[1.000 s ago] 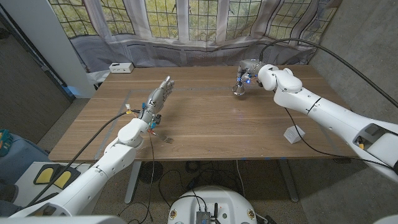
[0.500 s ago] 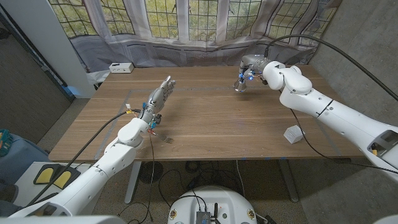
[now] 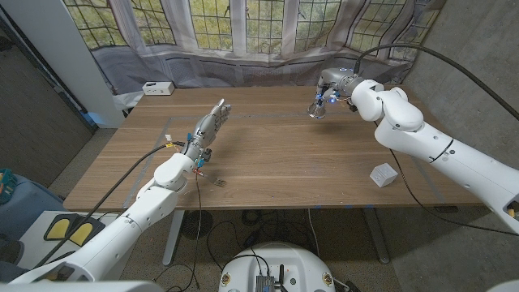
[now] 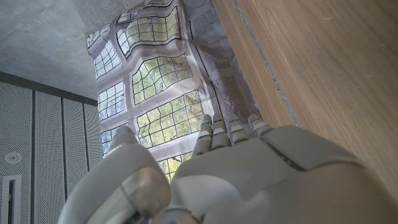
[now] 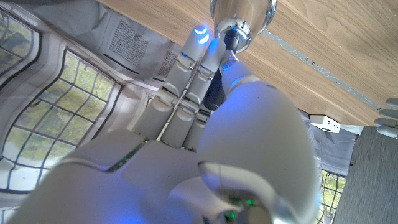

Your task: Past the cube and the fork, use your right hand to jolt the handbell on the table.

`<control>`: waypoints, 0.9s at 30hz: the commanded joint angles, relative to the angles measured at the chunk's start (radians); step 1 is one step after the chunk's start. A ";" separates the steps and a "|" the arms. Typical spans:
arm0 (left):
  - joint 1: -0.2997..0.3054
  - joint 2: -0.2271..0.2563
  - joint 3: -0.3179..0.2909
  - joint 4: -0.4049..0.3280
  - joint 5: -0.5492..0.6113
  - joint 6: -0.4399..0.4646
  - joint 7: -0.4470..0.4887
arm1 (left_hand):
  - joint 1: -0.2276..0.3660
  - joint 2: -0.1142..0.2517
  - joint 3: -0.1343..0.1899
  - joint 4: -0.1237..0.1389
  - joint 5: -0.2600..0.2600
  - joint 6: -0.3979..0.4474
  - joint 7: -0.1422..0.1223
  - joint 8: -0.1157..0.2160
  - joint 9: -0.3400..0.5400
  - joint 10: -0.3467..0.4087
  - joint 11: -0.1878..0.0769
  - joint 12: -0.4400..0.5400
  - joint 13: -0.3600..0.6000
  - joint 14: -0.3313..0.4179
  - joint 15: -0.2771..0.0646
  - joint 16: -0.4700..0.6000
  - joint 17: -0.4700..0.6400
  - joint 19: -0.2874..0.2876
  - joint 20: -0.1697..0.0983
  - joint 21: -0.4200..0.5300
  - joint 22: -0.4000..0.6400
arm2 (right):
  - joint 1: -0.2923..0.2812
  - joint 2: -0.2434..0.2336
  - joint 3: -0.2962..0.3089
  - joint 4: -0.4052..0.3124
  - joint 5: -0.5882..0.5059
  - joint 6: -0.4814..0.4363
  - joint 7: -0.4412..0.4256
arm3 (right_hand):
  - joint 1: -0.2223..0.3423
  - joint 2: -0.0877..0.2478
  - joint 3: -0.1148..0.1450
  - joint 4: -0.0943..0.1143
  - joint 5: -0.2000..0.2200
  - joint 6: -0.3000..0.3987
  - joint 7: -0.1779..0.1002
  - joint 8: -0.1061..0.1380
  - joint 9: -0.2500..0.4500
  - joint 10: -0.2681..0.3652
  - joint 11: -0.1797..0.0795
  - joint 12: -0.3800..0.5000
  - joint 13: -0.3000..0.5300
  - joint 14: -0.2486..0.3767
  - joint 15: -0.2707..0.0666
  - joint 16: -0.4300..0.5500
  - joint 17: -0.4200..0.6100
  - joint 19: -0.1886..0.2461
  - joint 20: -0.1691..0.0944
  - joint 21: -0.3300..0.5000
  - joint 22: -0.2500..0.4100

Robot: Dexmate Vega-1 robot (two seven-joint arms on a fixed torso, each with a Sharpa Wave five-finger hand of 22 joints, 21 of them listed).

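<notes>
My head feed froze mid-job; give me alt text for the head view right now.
The right hand grips the handbell at the table's far side. The left hand is raised open; a fork and white cube lie nearer the front edge.

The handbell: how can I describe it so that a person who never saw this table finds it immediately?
Start at the wooden table and go to its far side, near the curtained windows. There the right hand holds the handbell. It is small, shiny and metallic, unlike the white cube at the near right or the fork near the front edge.
</notes>
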 commanded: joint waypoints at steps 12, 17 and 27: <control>-0.004 0.016 0.005 -0.013 -0.006 0.001 -0.034 | 0.005 -0.001 0.003 -0.006 -0.002 0.012 0.002 0.001 0.006 0.013 -0.002 -0.001 0.002 0.009 0.004 0.001 0.005 -0.001 0.003 0.002 0.004 | -0.167 -0.088 0.134 -0.192 0.055 -0.066 -0.013 | 0.004 0.011 0.002 0.004 0.006 0.007 -0.004 -0.003 0.002 0.045 0.034 0.024 0.074 0.012 -0.001 -0.014 0.006 -0.004 -0.005 0.014 0.000; 0.000 0.023 0.002 -0.026 -0.002 0.004 -0.029 | 0.005 -0.001 0.004 -0.006 -0.002 0.013 0.001 0.001 0.006 0.014 0.001 -0.001 0.002 0.010 0.004 0.001 0.005 0.000 0.003 0.002 0.004 | -0.209 -0.083 0.199 -0.184 0.168 -0.019 -0.071 | 0.003 0.011 0.002 0.004 0.006 0.008 -0.005 -0.004 0.002 0.047 0.035 0.025 0.076 0.013 0.000 -0.016 0.009 -0.006 -0.005 0.017 0.000; 0.014 0.032 -0.003 -0.054 0.006 0.008 -0.013 | 0.005 0.000 0.004 -0.007 -0.002 0.013 0.000 0.000 0.006 0.015 0.001 -0.001 0.002 0.010 0.004 0.001 0.005 -0.001 0.004 0.002 0.004 | -0.294 -0.030 0.347 -0.129 0.478 0.228 -0.248 | 0.002 0.012 0.002 0.004 0.006 0.008 -0.001 -0.006 0.002 0.046 0.036 0.024 0.078 0.013 0.002 -0.022 0.013 -0.010 -0.004 0.022 0.000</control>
